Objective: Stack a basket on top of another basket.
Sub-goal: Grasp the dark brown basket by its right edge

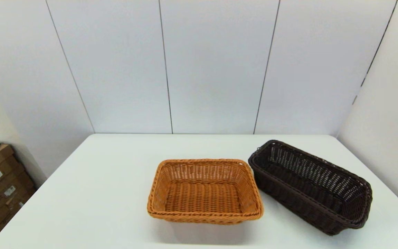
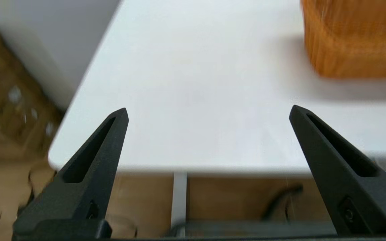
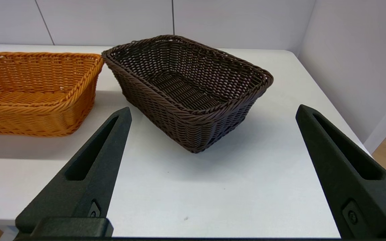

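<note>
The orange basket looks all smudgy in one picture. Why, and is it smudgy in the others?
Left wrist view: the orange basket is blurred, its weave smeared into streaks. Head view: weave crisp, soft shadow on the table. Right wrist view: it and the dark basket look sharp.

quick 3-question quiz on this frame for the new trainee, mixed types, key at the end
1. True or false: the dark brown basket is already stacked on the orange-tan basket.
2. Which basket lies nearer the robot's right side? A) dark brown B) orange-tan
3. Fill in: the right gripper is ____, and so is the left gripper.

Key: 1 false, they stand side by side on the table. 2 A. 3 open, fingers spread and holding nothing.
</note>
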`<move>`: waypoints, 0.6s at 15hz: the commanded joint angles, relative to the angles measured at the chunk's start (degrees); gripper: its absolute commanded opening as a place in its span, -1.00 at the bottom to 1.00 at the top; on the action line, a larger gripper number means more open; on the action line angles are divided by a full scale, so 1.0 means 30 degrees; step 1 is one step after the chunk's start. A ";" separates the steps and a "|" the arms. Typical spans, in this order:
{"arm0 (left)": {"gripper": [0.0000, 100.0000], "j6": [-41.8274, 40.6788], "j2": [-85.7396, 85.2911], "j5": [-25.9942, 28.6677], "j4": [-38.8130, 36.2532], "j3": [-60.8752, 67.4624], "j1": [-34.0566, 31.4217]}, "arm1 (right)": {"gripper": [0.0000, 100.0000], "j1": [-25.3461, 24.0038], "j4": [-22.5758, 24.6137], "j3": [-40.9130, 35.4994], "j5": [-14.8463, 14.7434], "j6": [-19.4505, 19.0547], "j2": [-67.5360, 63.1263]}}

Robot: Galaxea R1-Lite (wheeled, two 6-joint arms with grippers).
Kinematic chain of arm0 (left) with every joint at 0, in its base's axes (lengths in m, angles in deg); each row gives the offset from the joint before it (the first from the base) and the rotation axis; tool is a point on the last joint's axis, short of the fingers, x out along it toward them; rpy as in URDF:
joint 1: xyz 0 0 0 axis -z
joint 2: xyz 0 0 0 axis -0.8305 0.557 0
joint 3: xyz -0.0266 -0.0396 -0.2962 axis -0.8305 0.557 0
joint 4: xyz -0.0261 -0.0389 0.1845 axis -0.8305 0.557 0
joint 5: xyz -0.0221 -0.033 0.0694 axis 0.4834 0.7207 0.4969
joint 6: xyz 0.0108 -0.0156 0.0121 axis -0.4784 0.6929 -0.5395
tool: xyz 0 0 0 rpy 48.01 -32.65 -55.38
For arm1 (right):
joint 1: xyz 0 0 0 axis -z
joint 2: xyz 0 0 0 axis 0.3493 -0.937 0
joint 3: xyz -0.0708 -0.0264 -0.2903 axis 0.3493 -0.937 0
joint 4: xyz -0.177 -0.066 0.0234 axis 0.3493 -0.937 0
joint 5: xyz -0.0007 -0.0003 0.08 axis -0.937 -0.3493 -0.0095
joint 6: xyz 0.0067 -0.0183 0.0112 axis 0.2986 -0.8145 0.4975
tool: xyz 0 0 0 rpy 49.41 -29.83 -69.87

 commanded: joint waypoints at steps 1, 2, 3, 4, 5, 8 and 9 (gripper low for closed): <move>1.00 -0.0658 -0.0204 -0.0068 -0.4755 0.2441 -0.0001 | 1.00 0.0000 0.0000 -0.0003 0.0006 -0.0021 0.0005; 1.00 -0.1215 -0.0204 -0.0068 -0.5869 0.3174 -0.0001 | 1.00 0.0000 0.0000 -0.0003 0.0006 0.0008 0.0005; 1.00 -0.1801 -0.0204 -0.0098 -0.7040 0.4023 -0.0001 | 1.00 0.0000 0.0000 -0.0003 0.0006 -0.0021 0.0005; 1.00 -0.1947 -0.0204 -0.0010 -0.8124 0.4492 -0.0001 | 1.00 0.0000 0.0000 -0.0003 0.0006 -0.0021 0.0005; 1.00 -0.2035 -0.0204 0.0049 -0.8769 0.4726 -0.0001 | 1.00 0.0000 0.0000 -0.0003 0.0006 0.0008 0.0005; 1.00 -0.2153 -0.0204 0.0928 -0.9267 0.5459 -0.0001 | 1.00 0.0000 0.0000 -0.0003 0.0006 -0.0021 0.0005; 1.00 -0.1947 -0.0204 0.0986 -0.9501 0.5517 -0.0001 | 1.00 0.0000 0.0000 -0.0003 0.0006 -0.0021 0.0005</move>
